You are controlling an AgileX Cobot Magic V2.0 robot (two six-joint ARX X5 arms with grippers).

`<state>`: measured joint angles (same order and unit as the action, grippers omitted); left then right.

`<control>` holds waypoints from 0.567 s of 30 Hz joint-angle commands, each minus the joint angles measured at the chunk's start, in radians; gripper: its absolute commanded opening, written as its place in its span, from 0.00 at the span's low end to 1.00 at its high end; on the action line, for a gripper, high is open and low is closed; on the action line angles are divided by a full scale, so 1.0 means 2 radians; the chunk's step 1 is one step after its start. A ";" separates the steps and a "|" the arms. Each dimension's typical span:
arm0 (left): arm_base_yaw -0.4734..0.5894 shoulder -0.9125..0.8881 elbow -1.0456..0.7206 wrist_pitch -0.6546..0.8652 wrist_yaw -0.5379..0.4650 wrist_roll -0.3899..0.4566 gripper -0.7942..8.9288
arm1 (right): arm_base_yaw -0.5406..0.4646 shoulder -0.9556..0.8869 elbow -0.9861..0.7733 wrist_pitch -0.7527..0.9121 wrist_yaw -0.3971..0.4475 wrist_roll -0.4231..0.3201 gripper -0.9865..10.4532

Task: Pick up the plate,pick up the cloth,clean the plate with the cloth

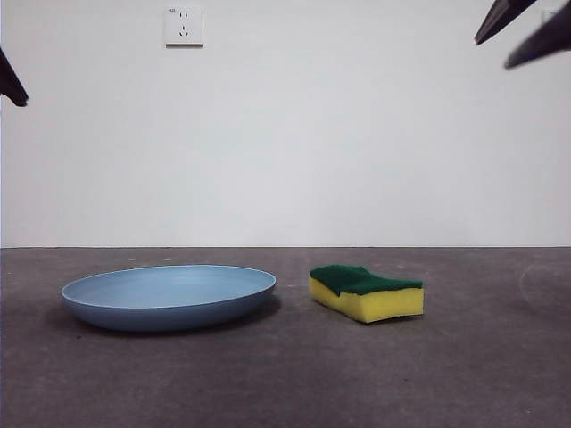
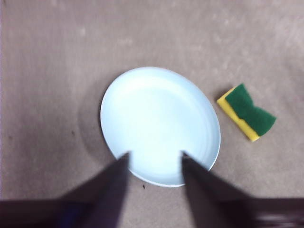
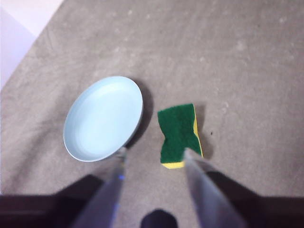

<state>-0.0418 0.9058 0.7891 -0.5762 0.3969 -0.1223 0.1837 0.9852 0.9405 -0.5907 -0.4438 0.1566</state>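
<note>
The wide, round, matte plate (image 1: 169, 297) is plain light blue. The small rectangular foam sponge (image 1: 367, 292) is yellow with 1 dark green scouring face, on a mottled grey-brown surface (image 1: 464, 374).

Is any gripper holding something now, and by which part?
Nothing is held. The left gripper and the right gripper are open above the table; the plate and the sponge lie untouched.
</note>
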 commanded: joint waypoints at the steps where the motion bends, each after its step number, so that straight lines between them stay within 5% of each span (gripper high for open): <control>1: -0.005 0.011 0.001 0.004 0.002 0.006 0.52 | 0.001 0.002 0.001 0.002 -0.001 -0.008 0.53; 17: -0.008 0.244 0.138 0.001 -0.014 0.025 0.46 | 0.005 0.002 0.001 -0.002 -0.001 0.005 0.53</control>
<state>-0.0536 1.3621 1.0546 -0.5705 0.3756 -0.0959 0.1894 0.9882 0.9405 -0.5953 -0.4438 0.1608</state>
